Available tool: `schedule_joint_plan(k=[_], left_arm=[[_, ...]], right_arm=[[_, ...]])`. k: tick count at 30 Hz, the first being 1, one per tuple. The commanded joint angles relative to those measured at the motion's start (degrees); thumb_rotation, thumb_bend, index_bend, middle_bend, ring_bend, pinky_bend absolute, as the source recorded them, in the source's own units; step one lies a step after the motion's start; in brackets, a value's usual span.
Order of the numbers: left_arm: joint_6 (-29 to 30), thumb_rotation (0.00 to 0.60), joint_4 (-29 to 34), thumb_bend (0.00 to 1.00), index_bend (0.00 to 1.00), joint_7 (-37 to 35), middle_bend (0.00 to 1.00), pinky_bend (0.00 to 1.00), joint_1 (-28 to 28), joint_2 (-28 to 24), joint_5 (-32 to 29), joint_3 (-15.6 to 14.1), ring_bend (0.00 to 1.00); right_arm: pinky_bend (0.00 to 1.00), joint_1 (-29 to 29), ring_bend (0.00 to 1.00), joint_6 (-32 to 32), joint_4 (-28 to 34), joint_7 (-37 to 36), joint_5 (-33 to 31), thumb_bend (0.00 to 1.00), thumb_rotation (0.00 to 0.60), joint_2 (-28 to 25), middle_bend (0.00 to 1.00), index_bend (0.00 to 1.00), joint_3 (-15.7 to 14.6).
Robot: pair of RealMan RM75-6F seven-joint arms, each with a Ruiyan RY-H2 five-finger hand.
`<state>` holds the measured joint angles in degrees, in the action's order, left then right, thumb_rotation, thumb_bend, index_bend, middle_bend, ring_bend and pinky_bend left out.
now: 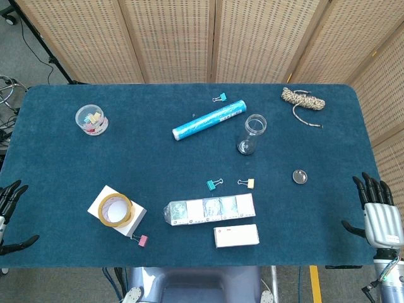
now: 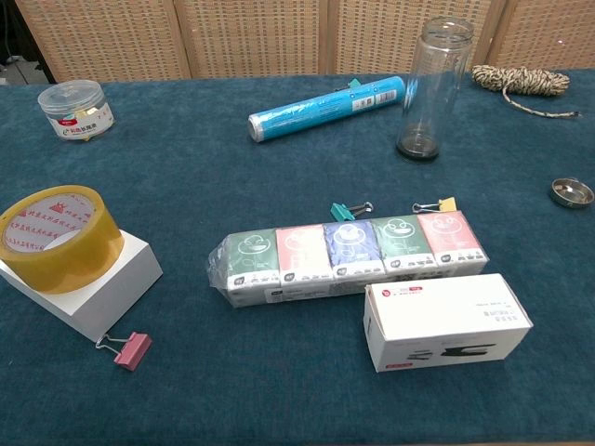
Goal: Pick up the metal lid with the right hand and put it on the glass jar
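The small round metal lid (image 1: pixel 300 177) (image 2: pixel 571 192) lies flat on the blue cloth at the right. The clear glass jar (image 1: pixel 252 134) (image 2: pixel 431 88) stands upright and uncovered, up and to the left of the lid. My right hand (image 1: pixel 377 212) hovers at the table's right front corner, fingers spread, holding nothing, well to the right of the lid. My left hand (image 1: pixel 11 214) sits at the left front edge, fingers apart and empty. Neither hand shows in the chest view.
A blue roll (image 1: pixel 209 120) lies left of the jar, a twine bundle (image 1: pixel 303 99) behind it. Binder clips (image 1: pixel 214 184) (image 1: pixel 247 183), a tissue pack (image 1: pixel 210 209) and a white box (image 1: pixel 236 235) lie in front. Tape on a white block (image 1: pixel 117 210) and a plastic tub (image 1: pixel 92 119) are at the left.
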<state>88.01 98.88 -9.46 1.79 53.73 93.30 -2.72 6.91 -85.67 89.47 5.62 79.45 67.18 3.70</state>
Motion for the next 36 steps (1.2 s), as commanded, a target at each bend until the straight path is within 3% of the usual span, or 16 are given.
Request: schedule_joint_plan(k=[1,14,23,32,36], left_arm=[[-0.3,0.600,0.1,0.00,0.00,0.3,0.00,0.00,0.1,0.1,-0.4,0.1,0.00],[-0.5,0.600,0.2,0.00,0.00,0.2,0.00,0.00,0.1,0.0,-0.2,0.0,0.00],[-1.5,0.600,0.2,0.00,0.00,-0.9,0.00,0.00,0.6,-0.4,-1.2,0.3,0.00],[-2.6,0.600,-0.2,0.00,0.00,-3.0,0.00,0.00,1.2,-1.3,-1.3,0.2,0.00],[-3.3,0.600,-0.3,0.00,0.00,-3.9,0.00,0.00,1.5,-1.7,-2.0,0.4,0.00]], right_arm=[[0.00,-0.2,0.00,0.7,-0.2,-0.8,-0.6,0.00,0.600,-0.1,0.00,0.04,0.4],[0.00,2.8,0.00,4.8,-5.0,-4.9,-0.7,0.00,0.600,3.4,0.00,0.17,3.1],[0.00,10.5,0.00,17.8,-6.2,-3.8,-11.4,0.00,0.600,6.8,0.00,0.25,9.3],[0.00,17.5,0.00,28.2,-13.0,0.2,-20.2,0.00,0.600,12.5,0.00,0.33,12.0],[0.00,19.6,0.00,30.6,-15.7,1.5,-24.1,0.06,0.600,14.9,0.00,0.34,13.2]])
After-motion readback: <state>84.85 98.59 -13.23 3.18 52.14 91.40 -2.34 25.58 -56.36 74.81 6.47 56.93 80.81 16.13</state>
